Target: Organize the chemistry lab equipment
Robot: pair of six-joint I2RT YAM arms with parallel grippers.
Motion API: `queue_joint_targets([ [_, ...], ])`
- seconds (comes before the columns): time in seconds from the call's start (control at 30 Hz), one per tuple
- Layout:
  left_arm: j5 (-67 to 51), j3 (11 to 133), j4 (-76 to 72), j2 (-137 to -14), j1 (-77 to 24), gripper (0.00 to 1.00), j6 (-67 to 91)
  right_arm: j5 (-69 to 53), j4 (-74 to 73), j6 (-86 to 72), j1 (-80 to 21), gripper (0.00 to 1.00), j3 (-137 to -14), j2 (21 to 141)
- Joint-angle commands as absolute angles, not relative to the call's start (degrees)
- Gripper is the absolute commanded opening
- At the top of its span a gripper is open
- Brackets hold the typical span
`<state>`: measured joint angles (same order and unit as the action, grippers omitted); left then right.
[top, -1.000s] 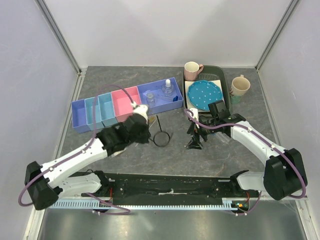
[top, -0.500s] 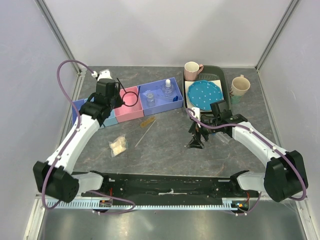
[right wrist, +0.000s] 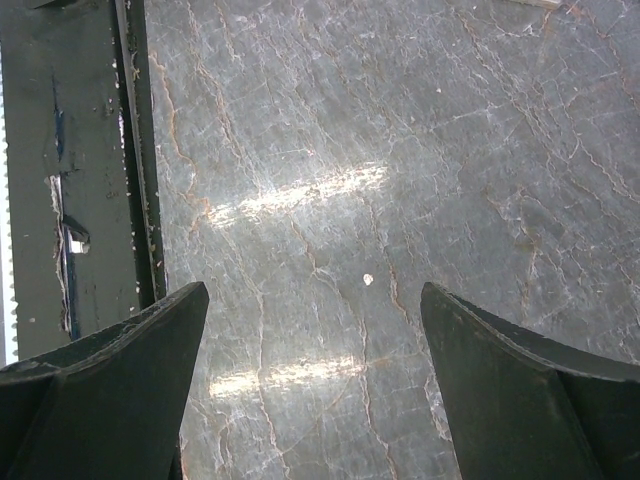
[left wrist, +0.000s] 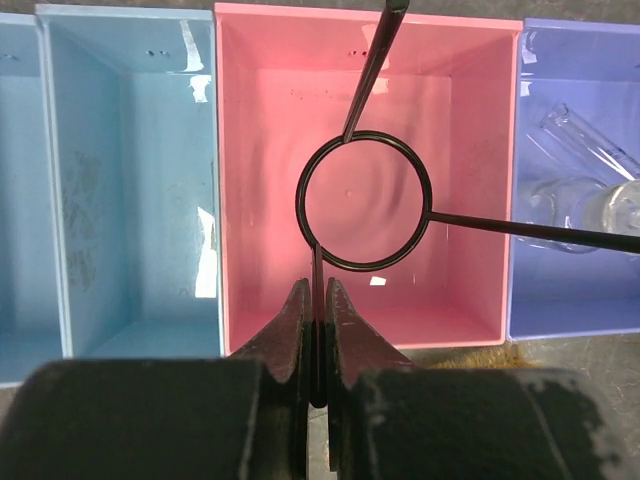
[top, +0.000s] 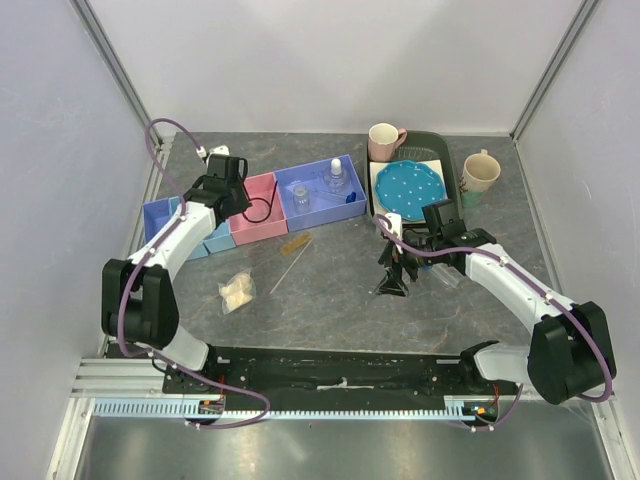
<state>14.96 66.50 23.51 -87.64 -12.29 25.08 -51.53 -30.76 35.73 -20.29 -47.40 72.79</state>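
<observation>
Status: partly done, sorting in progress.

- Left gripper is clamped on one leg of the black wire loop. The ring hangs over the middle of the pink bin and one leg reaches across the wall towards the periwinkle bin. It isn't released, and I can't tell if it touches the bin floor.
- Right gripper has its fingers wide apart and holds nothing. It points down at bare table, well to the right of the pink bin.

Already binned, all in the periwinkle bin just right of the pink one:
- 1 clear beaker
- 1 white-capped clear bottle
- 1 glass tube

Loose on the table, near side of the pink bin:
- 1 small clear bag
- 1 thin rod
- 1 tan flat stick

Other counts:
- Wire loops: 1
- Bins: 1 pink, 1 periwinkle, and at least 2 light blue ones left of pink. The left arm covers part of the row.
- Not part of the job, far right of the pink bin: 1 pink mug, 1 cream mug, 1 blue dotted plate

I can't find the blue-capped vials, tube rack or cylinder in any view.

My read on what's left: drop the loop, then bin the three loose items.
</observation>
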Motion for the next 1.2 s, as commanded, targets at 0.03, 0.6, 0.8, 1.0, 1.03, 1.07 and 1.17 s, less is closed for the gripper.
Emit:
queue_joint_targets([
  [0.03, 13.10, 69.35, 17.40, -91.22, -11.60, 0.02, 22.24, -53.09, -29.27, 35.42, -19.69, 0.95, -47.55, 71.72],
  [0.6, 3.88, 72.42, 26.53, -81.75, -10.72, 0.68, 16.79, -52.91, -30.76, 35.59, -19.34, 0.96, -51.32, 73.92],
  [0.8, -8.16, 69.62, 31.64, -73.24, -10.72, 0.80, 17.05, -51.68, -31.38, 34.81, -19.34, 0.97, -53.87, 75.85],
  [1.0, -22.15, 66.36, 34.53, -66.71, -14.40, 0.78, 18.46, -50.80, -31.99, 33.93, -19.34, 0.96, -54.93, 76.90],
  [1.03, -21.54, 66.44, 35.06, -66.19, -15.98, 0.78, 18.02, -50.80, -31.91, 33.84, -19.25, 0.97, -54.93, 76.99],
  [1.07, -20.66, 66.45, 35.85, -66.27, -19.48, 0.78, 17.84, -50.80, -31.90, 33.58, -19.34, 0.96, -55.02, 77.43],
  [1.17, -16.53, 65.48, 37.70, -68.02, -25.48, 0.76, 17.14, -50.63, -31.47, 33.05, -19.25, 0.96, -55.19, 77.96],
])
